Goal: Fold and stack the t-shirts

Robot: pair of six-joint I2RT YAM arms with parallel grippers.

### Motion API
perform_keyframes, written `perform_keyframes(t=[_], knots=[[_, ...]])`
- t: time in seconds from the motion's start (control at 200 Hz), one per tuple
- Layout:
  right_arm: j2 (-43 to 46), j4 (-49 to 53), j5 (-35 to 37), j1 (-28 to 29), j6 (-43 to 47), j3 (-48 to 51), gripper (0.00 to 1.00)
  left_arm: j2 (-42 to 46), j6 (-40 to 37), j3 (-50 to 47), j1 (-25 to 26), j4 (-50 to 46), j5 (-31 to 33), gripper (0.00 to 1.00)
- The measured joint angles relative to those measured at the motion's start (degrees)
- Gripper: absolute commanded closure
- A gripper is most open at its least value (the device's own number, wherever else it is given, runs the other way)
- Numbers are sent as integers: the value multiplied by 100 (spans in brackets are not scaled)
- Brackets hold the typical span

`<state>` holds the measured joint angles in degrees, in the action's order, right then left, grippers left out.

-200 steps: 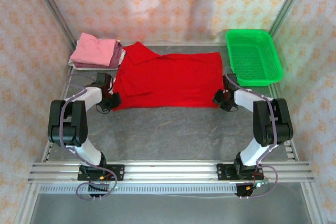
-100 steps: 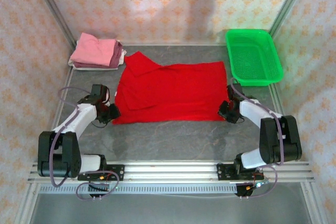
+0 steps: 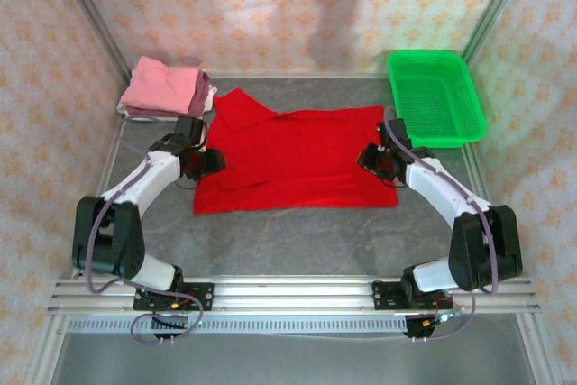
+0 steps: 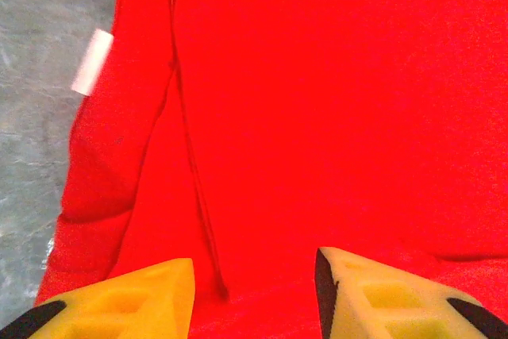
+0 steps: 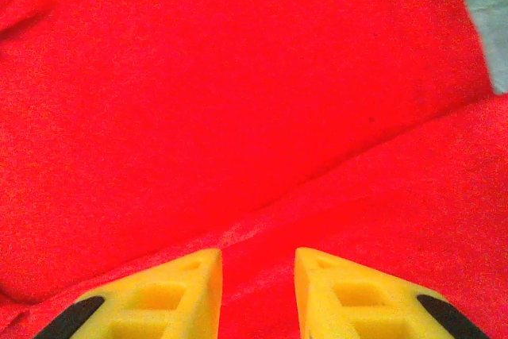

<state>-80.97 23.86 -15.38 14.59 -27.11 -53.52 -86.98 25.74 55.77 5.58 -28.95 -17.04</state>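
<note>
The bright red t-shirt lies spread flat on the grey table, one sleeve folded in at its left. My left gripper hovers over the shirt's left edge. In the left wrist view its yellow fingers stand apart, so the left gripper is open with red cloth beneath it. My right gripper is over the shirt's right side. In the right wrist view the right gripper is slightly open above a fold of red cloth. A stack of folded pink and mauve t-shirts rests at the back left.
A green mesh basket stands at the back right, just beyond the shirt's right edge. Bare grey table runs between the shirt and the arm bases. Patterned walls close in the back and both sides.
The red shirt was pulled toward the near side. Both grippers then moved from its lower corners up and inward over the cloth. The left gripper opened from shut, and the right one widened a little.
</note>
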Motion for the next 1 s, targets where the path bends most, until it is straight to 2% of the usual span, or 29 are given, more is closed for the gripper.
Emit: perform_keyframes(t=[0.16, 0.25, 0.37, 0.43, 0.5, 0.626, 0.946, 1.001], knots=[[-221, -203, 37, 243, 186, -162, 69, -649, 2, 90, 70, 107, -55, 52], [-251, -297, 39, 251, 223, -177, 68, -804, 17, 90, 92, 164, -57, 57], [-258, -356, 50, 251, 234, -188, 68, -935, 90, 90, 127, 334, -74, 67], [-269, -378, 61, 251, 236, -201, 68, -988, 133, 90, 151, 393, -74, 79], [-297, -382, 63, 251, 234, -227, 68, -1010, 127, 85, 186, 428, -72, 83], [-315, -385, 66, 251, 234, -236, 68, -1010, 138, 85, 199, 472, -59, 100], [-396, -446, 105, 251, 232, -247, 68, -907, 127, 114, 424, 380, 59, 100], [-396, -448, 107, 251, 234, -254, 67, -754, 142, 76, 470, 345, 103, 77]])
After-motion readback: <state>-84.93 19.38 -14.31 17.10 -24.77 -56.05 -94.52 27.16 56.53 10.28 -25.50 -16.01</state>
